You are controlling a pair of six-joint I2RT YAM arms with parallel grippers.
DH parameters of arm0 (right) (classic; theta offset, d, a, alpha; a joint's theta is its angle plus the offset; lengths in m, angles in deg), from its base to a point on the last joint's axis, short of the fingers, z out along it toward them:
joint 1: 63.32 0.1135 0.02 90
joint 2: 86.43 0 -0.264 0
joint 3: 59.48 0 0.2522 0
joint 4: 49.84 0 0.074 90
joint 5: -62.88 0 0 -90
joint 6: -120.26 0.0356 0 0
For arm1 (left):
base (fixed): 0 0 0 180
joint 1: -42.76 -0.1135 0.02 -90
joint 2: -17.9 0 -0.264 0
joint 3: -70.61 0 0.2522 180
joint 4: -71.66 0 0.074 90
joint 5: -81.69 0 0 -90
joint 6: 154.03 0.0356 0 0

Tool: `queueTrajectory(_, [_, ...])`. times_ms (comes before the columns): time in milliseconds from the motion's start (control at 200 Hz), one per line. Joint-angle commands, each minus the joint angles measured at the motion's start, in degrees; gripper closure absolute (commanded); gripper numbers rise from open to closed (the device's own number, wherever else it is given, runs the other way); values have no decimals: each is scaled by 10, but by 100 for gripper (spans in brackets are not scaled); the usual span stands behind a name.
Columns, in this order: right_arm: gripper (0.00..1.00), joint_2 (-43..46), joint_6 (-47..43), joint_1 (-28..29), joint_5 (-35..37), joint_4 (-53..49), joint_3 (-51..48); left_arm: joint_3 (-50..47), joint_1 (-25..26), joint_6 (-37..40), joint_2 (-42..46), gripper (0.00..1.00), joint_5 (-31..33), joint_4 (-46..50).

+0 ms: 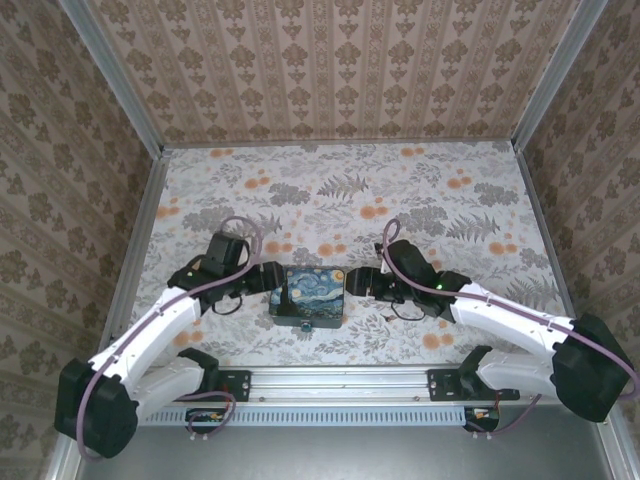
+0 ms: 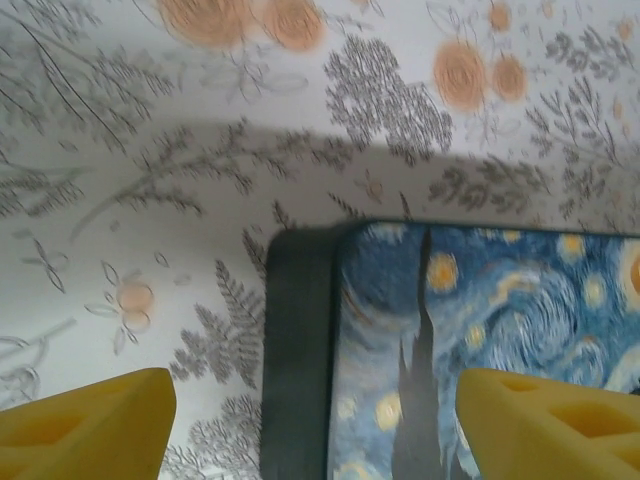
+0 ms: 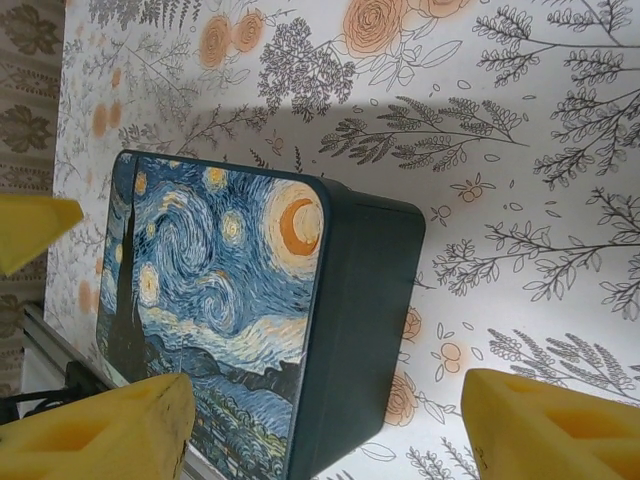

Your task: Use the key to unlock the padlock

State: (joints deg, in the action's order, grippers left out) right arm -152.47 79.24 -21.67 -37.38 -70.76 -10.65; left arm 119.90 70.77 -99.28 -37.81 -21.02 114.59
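The padlock (image 1: pixel 303 325) sits at the 6 o'clock edge of the box (image 1: pixel 310 290), a tiny dark speck against the near wall (too small to tell how its shackle stands). I judge it to be light, rigid metal with smooth, slippery faces, and prone to swinging or twisting if it is nudged. The best hold is probably across the flat sides of its body, with the shackle left alone. The box itself looks stiff and flat-lidded, resting on the flowered worktop (image 1: pixel 420 200). The left gripper (image 1: pixel 268 278) is at the box's 9 o'clock and the right gripper (image 1: pixel 352 283) at its 3 o'clock. Both pairs of yellow fingers are spread wide with nothing between them.
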Motion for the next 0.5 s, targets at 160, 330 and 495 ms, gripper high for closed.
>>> queueTrajectory(160, [28,-73,40,28,4,66,4,-44,18,-43,35,20,-46,-13])
queueTrajectory(330, [32,-132,52,48,1,119,16,-57,27,-39,15,23,-66,-48])
queueTrajectory(495, [46,-185,72,50,3,167,18,-67,40,-51,-28,34,-102,-107])
